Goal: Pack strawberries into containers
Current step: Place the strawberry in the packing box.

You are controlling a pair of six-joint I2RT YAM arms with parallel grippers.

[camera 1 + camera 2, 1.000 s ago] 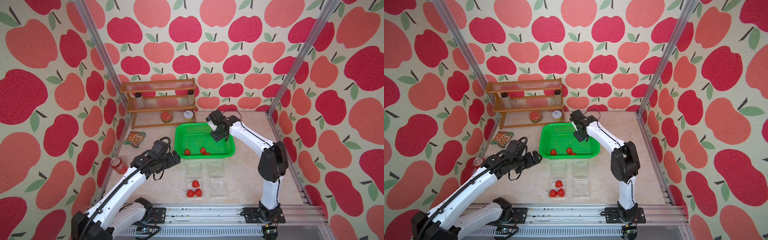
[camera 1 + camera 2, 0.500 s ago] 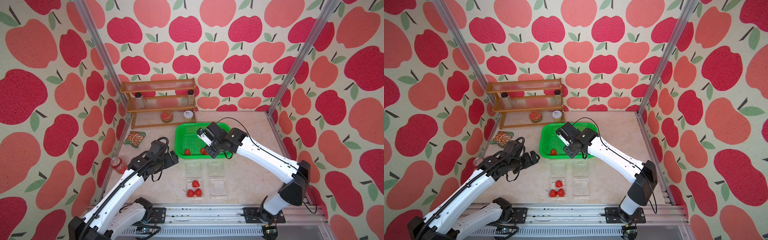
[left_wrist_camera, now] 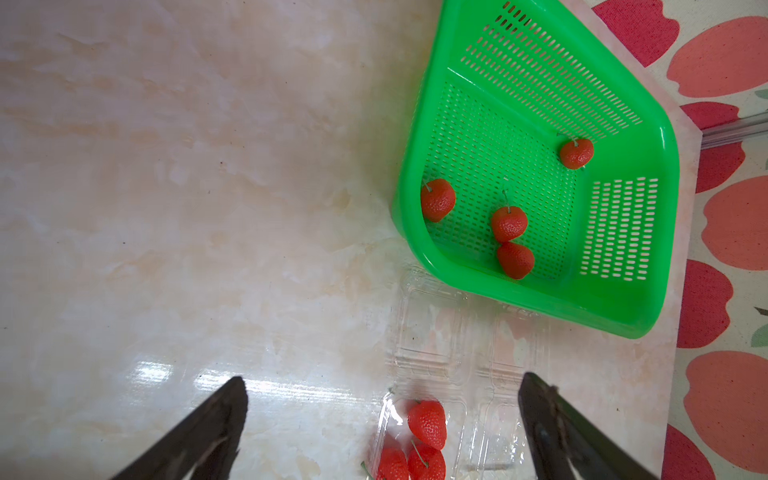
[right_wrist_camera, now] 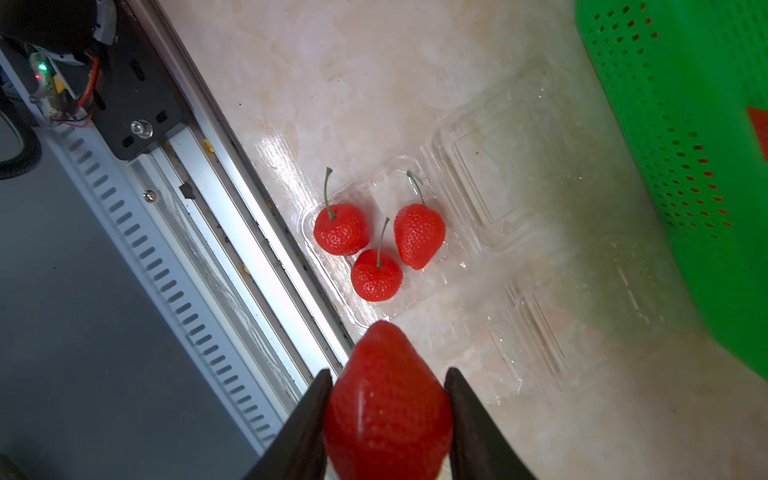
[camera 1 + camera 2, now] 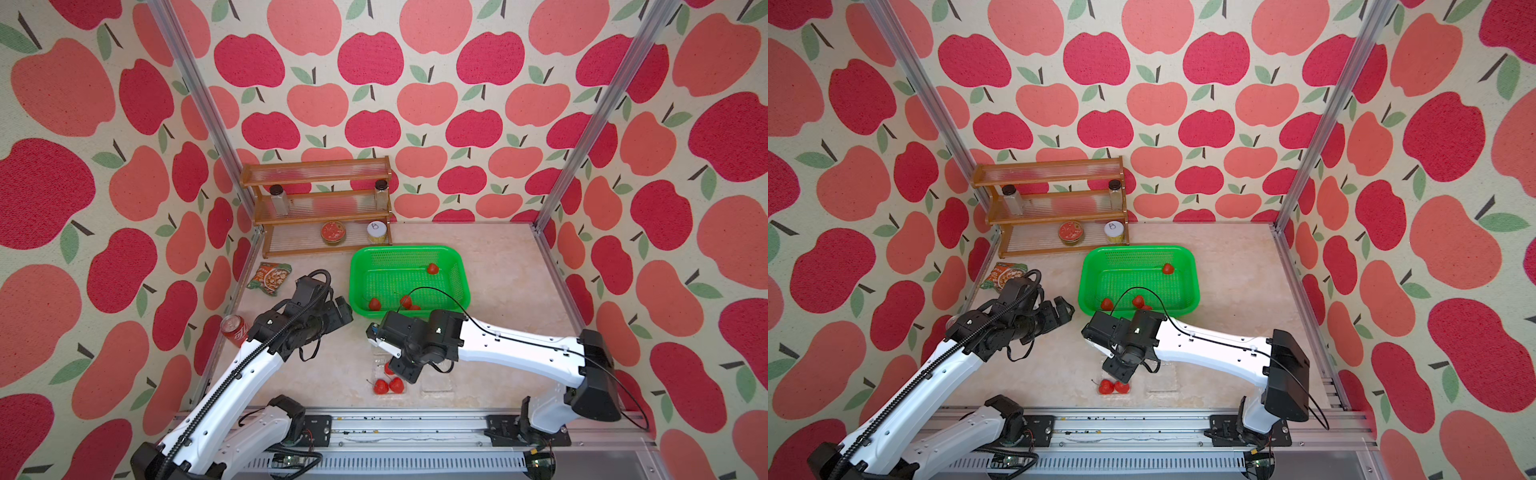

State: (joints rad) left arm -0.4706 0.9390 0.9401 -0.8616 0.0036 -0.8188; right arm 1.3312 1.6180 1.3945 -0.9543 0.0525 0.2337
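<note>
My right gripper [image 4: 388, 371] is shut on a red strawberry [image 4: 388, 399] and hangs over the near clear container [image 4: 376, 185], which holds three strawberries [image 4: 419, 235]. In a top view this gripper [image 5: 401, 368] covers part of that container, with two of its berries [image 5: 388, 385] showing. The second container [image 5: 436, 384] lies open beside it with nothing in it. Several more strawberries [image 5: 374, 304] lie in the green basket. My left gripper [image 5: 345, 309] [image 3: 382, 378] stands open above the bare table left of the basket, with nothing between its fingers.
The green basket [image 5: 357, 270] sits just behind the containers. A wooden rack [image 5: 318, 208] with jars and tins stands at the back left. A red soda can [image 5: 234, 328] and a snack packet [image 5: 269, 279] lie by the left wall. The metal rail [image 5: 395, 419] runs along the front edge.
My right arm has swung from the far side of the basket forward to above the near container, carrying a strawberry. The left arm has hardly moved.
</note>
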